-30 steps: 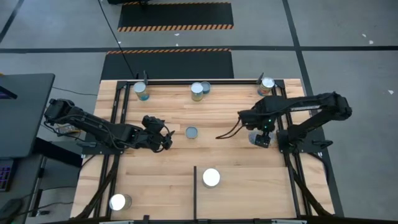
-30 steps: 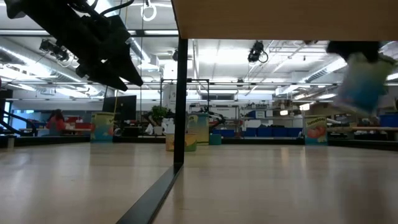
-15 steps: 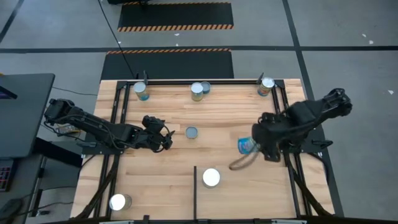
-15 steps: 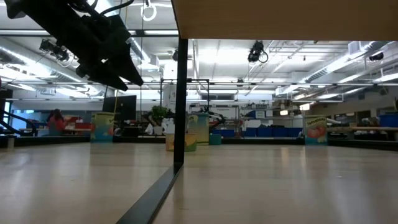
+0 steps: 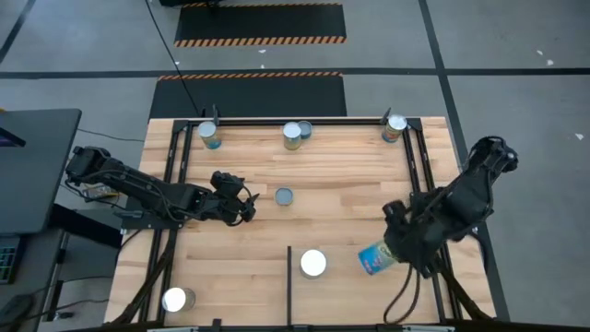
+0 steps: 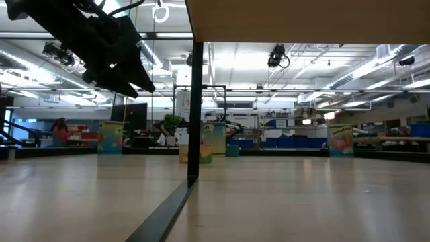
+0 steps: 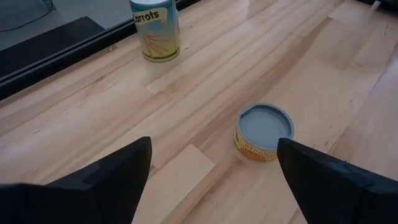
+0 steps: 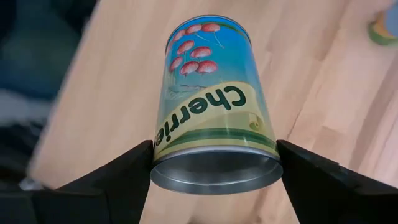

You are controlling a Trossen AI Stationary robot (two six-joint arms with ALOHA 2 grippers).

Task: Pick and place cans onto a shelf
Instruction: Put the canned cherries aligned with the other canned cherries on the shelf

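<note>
1. Silver-topped, one can (image 5: 175, 299) stands at about 7 o'clock on the table (image 5: 249, 267), just inside the black side rail, probably still waiting to be picked.
2. At 9 o'clock the left claw (image 5: 241, 208) hovers with its fingers spread wide and nothing between them; it points at the short dull-lidded can (image 7: 263, 132) just beyond it, a likely next pick.
3. Along the 12 o'clock edge, cans stand upright against the black bar: one at 11 o'clock (image 5: 210, 135), two at 12 (image 5: 295, 135), one at 1 (image 5: 395, 126).
4. Near 6 o'clock, a white-topped can (image 5: 313, 263) sits upright just beside the short divider bar (image 5: 289, 281), so this light-wood shelf (image 5: 369, 295) section looks like the target.
5. At 5 o'clock the right claw (image 5: 395, 251) grips a cherries can (image 8: 211, 127) across its body, tilted on its side above the shelf, just right of the white-topped can, presumably to set down next to it.
</note>
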